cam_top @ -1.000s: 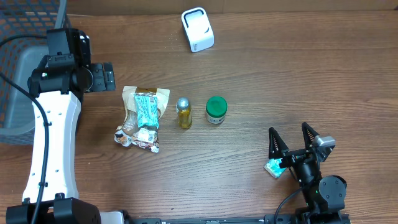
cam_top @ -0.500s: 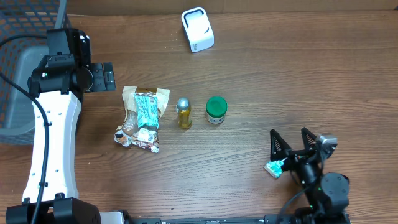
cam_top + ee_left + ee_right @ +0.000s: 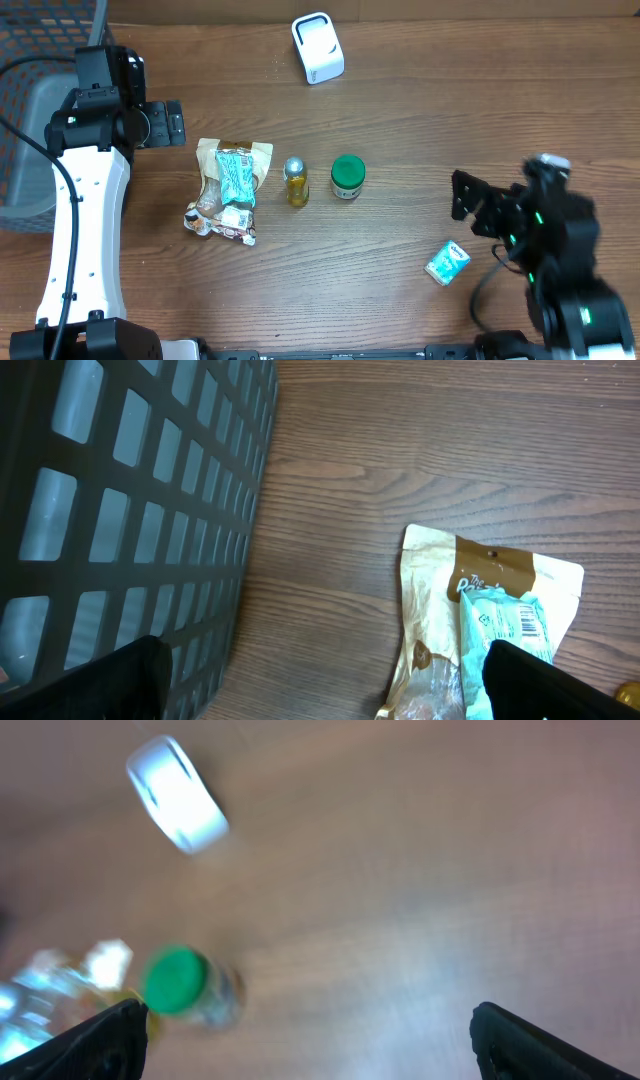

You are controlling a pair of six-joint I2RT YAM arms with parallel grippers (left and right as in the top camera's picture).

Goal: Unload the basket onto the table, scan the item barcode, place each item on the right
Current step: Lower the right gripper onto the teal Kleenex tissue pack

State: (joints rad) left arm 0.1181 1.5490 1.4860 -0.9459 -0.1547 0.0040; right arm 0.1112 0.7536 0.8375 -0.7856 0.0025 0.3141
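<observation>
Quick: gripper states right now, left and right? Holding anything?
Left gripper: open, holding nothing.
Right gripper: open, holding nothing; the teal packet lies apart from it.

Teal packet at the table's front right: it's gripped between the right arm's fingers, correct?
Not quite. The teal packet is at the front right of the table, but it is not gripped. It lies free, and the right fingers stand open and empty, apart from it. The overhead view shows this.
</observation>
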